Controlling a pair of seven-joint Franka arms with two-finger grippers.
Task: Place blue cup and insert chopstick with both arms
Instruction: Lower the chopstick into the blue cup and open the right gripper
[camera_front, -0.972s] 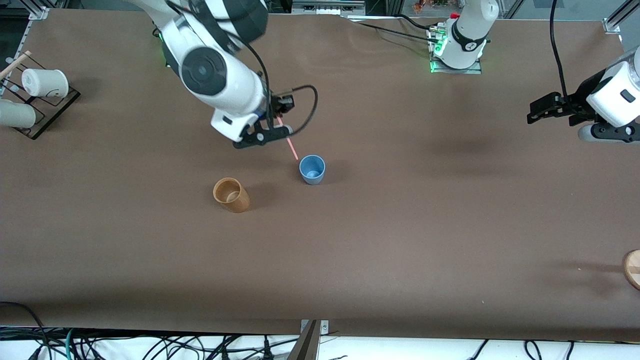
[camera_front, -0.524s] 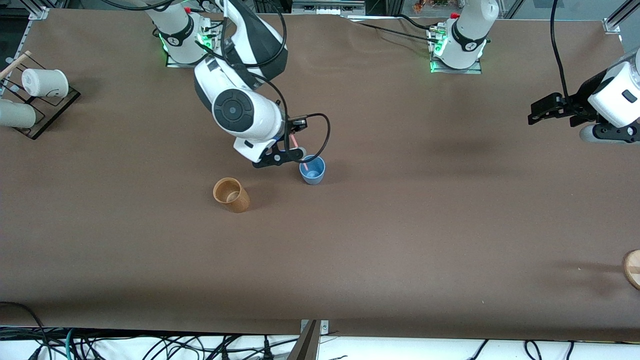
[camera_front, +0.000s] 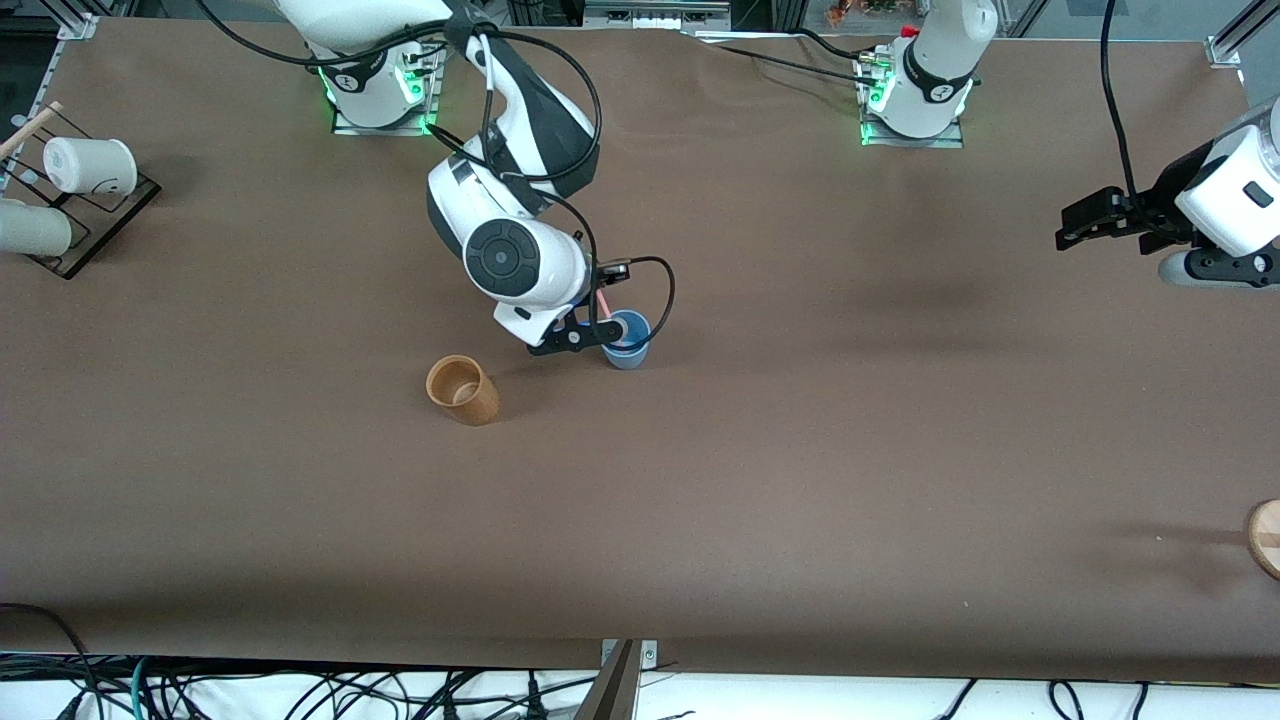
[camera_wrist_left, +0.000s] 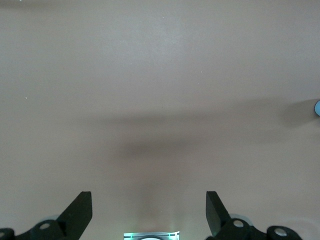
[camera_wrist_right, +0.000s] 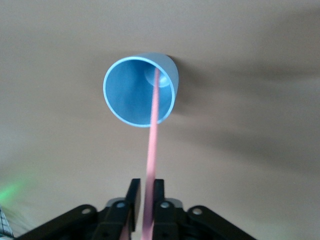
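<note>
Rack (camera_front: 100, 215): far corner at the right arm's end of the table, carrying white cups (camera_front: 90, 165); not my concern.
Tan cup (camera_front: 463, 389): upright, near the blue cup but apart, closer to the front camera.
Right gripper (camera_wrist_right: 144, 200): I see it over the blue cup, wrist angled down, fingers narrow around the chopstick.
Chopstick (camera_wrist_right: 152, 145): pink, tilted, lower end inside the cup near its floor.
Blue cup (camera_front: 626, 340): upright mid-table, mouth open.
Step in hand: I judge the insertion nearly done; I would part the fingers gently and lift straight, so the cup is not tipped.
Left gripper (camera_wrist_left: 149, 212): waiting over bare table at its own end, fingers spread wide, empty.
</note>
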